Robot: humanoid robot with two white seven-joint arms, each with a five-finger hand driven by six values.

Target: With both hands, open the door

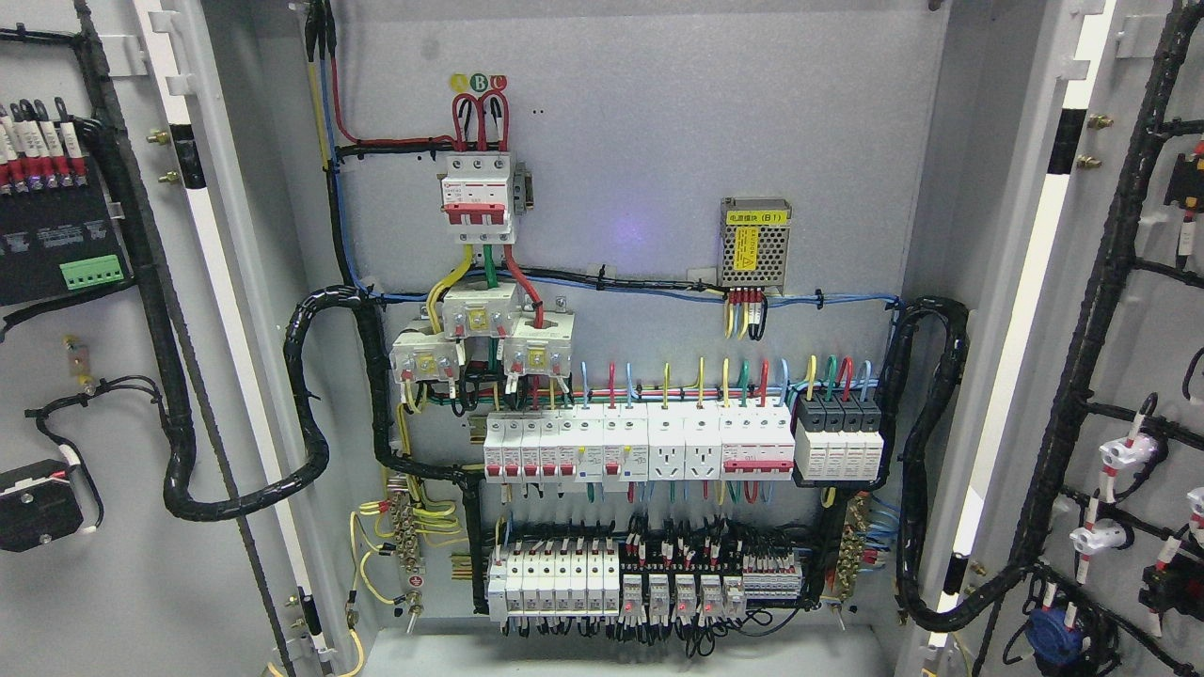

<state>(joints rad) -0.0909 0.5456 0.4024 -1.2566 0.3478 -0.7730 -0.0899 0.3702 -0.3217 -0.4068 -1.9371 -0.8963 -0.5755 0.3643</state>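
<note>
Left door (94,395) and right door (1129,376) swung wide, opening seemingly finished (neither robot hand visible, finger state unknowable); nothing left but withdrawing.

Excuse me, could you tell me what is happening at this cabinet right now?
Nothing is being handled at this moment: no robot hand shows in the head view. The electrical cabinet stands with both doors swung wide, the left door and the right door showing their inner wiring. Between them the back panel is fully exposed, with rows of breakers and a small power supply. The doors look already opened.
</note>
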